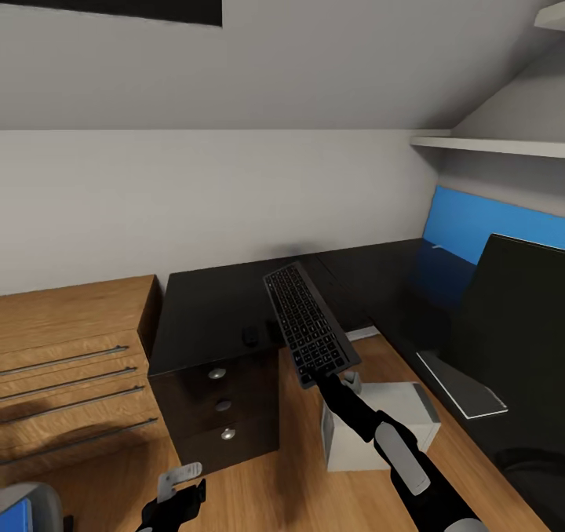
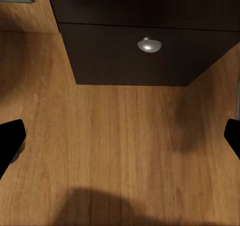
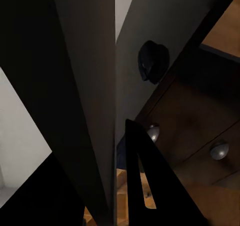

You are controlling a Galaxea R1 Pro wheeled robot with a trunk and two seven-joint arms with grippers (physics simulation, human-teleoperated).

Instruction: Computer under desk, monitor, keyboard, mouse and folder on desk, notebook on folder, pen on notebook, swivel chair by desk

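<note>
Two arms show in the head view. The right gripper (image 1: 323, 375) is closed on the near end of the keyboard (image 1: 308, 324), which it holds in the air, tilted, over the front edge of the desk (image 1: 212, 312), the surface's end above the drawers. In the right wrist view the keyboard (image 3: 75, 96) shows edge-on as a dark slab between the jaws. The mouse (image 1: 249, 336) lies on the surface near that front edge, just beside the keyboard's near end; the right wrist view shows the mouse (image 3: 152, 61) too, with two drawer knobs below it. The left gripper (image 1: 182, 494) hangs low over the wooden floor (image 1: 267, 485) in front of the drawers, its jaws wide apart and empty; its fingertips (image 2: 10, 141) flank bare floor. The computer (image 1: 377, 430) stands on the floor in front of the desk's inner corner. The monitor (image 1: 514, 336) stands on the right wing of the surface. A wooden cabinet (image 1: 71, 351) sits left of the desk.
</note>
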